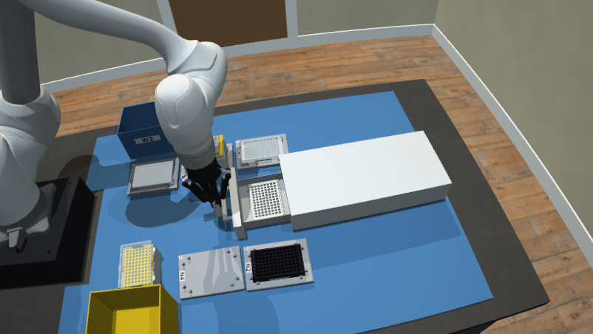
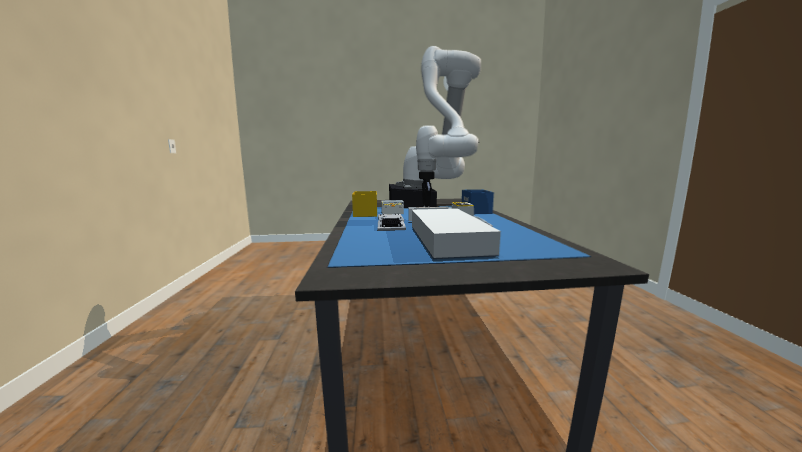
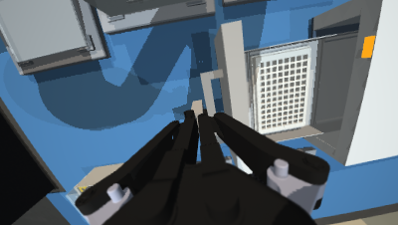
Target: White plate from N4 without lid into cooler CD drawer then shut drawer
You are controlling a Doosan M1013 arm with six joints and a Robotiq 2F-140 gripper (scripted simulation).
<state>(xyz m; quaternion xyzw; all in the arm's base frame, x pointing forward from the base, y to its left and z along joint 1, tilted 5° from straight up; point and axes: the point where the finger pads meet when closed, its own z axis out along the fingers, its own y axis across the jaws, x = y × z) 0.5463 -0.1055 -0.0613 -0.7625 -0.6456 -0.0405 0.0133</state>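
The white plate (image 1: pixel 267 199) lies flat, without a lid, in the drawer of the white cooler CD (image 1: pixel 365 174), with its long side across the drawer. The drawer stands partly open. Its front panel (image 1: pixel 237 203) and bar handle (image 1: pixel 225 194) point toward the arm's base. In the wrist view the plate (image 3: pixel 284 90) lies just behind the front panel (image 3: pixel 233 75), and the amber lamp (image 3: pixel 368 46) is lit. My gripper (image 1: pixel 216 202) is shut and empty. Its tips (image 3: pixel 196 116) are at the bar handle (image 3: pixel 209 95), on the side toward the arm's base. Nest N4 (image 1: pixel 211 271) is bare.
Nest N2 (image 1: pixel 277 261) holds a black plate. A tip box (image 1: pixel 137 265) and the yellow bin (image 1: pixel 130 311) stand at the front left. The blue bin (image 1: pixel 140 130), a lidded plate (image 1: pixel 152 174) and another white plate (image 1: pixel 261 149) lie behind the gripper.
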